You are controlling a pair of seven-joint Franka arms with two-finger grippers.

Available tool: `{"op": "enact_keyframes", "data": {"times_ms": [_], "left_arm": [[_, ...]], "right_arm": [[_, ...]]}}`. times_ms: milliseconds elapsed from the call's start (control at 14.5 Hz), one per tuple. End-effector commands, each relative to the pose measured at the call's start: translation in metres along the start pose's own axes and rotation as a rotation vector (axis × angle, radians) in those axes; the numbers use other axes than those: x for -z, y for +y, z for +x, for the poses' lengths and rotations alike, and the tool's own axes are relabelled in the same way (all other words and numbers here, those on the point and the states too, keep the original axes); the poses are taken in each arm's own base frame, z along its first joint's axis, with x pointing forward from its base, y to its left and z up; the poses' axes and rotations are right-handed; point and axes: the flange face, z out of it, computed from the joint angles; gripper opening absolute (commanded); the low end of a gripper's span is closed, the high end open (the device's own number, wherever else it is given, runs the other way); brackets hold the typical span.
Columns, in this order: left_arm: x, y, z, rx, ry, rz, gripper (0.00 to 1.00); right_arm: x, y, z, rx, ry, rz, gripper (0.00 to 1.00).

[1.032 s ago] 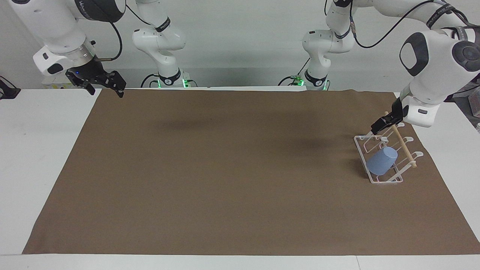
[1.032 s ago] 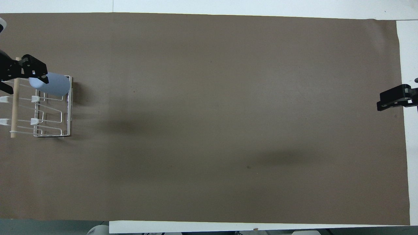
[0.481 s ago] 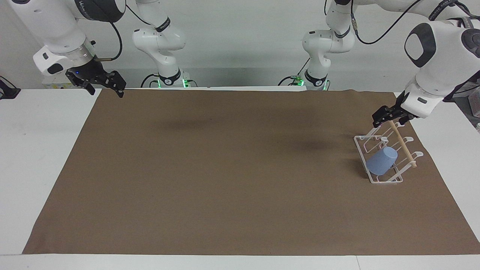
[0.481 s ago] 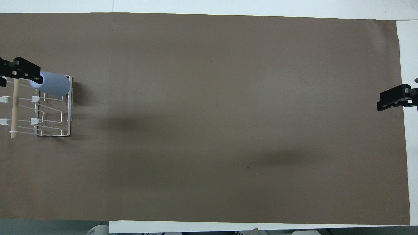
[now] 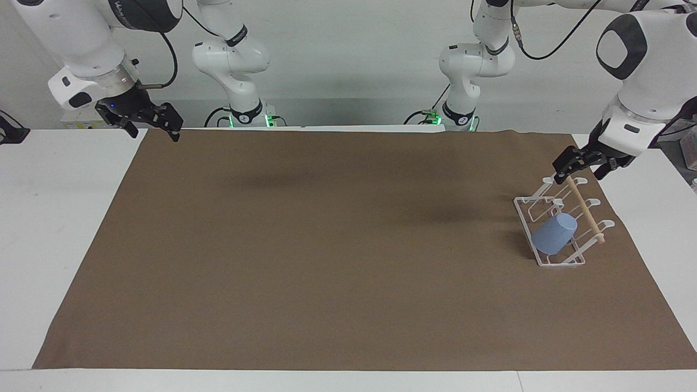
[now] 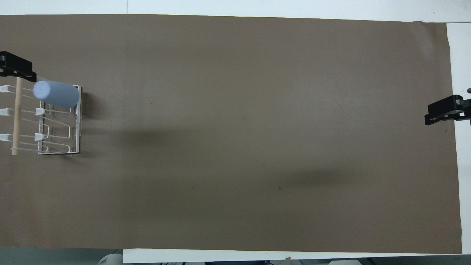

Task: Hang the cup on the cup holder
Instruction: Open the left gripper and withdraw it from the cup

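The light-blue cup (image 5: 554,234) (image 6: 55,94) rests tilted, mouth down, over a prong of the white wire cup holder (image 5: 549,262) (image 6: 75,125), at the rack's end farther from the robots. The holder stands on the brown mat toward the left arm's end of the table. My left gripper (image 5: 584,167) hangs open and empty over the dowel's end farther from the robots, clear of the cup. One of its fingers (image 6: 16,69) shows at the overhead view's edge. My right gripper (image 5: 153,129) waits open and empty over the middle of the mat's edge at the right arm's end.
A brown mat (image 5: 326,245) covers most of the white table (image 5: 54,218). The holder's wooden dowel (image 5: 585,209) slants across its top above the prongs. Both arm bases stand along the table's edge nearest the robots.
My left gripper has lifted and drawn back from beside the cup toward the left arm's end of the table. The cup, the holder and my right gripper have stayed put.
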Motion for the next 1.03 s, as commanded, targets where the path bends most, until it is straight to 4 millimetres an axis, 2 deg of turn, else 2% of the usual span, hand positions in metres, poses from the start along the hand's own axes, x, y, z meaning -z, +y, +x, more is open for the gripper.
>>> {"op": "enact_keyframes", "data": {"times_ms": [0,206,550,963], "left_arm": [[-0.002,-0.006,-0.019,0.005,-0.021,-0.040,1.00],[-0.012,-0.006,-0.027,-0.018,-0.034,-0.039,1.00],[-0.008,-0.004,-0.045,-0.022,-0.021,-0.043,1.00],[-0.003,0.000,-0.050,0.009,-0.029,-0.043,1.00]], "right_arm": [[-0.001,0.002,-0.007,0.017,-0.002,-0.005,0.99],[-0.001,0.001,-0.007,0.019,-0.002,-0.005,0.99],[0.000,0.001,-0.008,0.019,-0.001,-0.005,0.99],[-0.001,0.001,-0.007,0.019,-0.002,-0.005,0.99]]}}
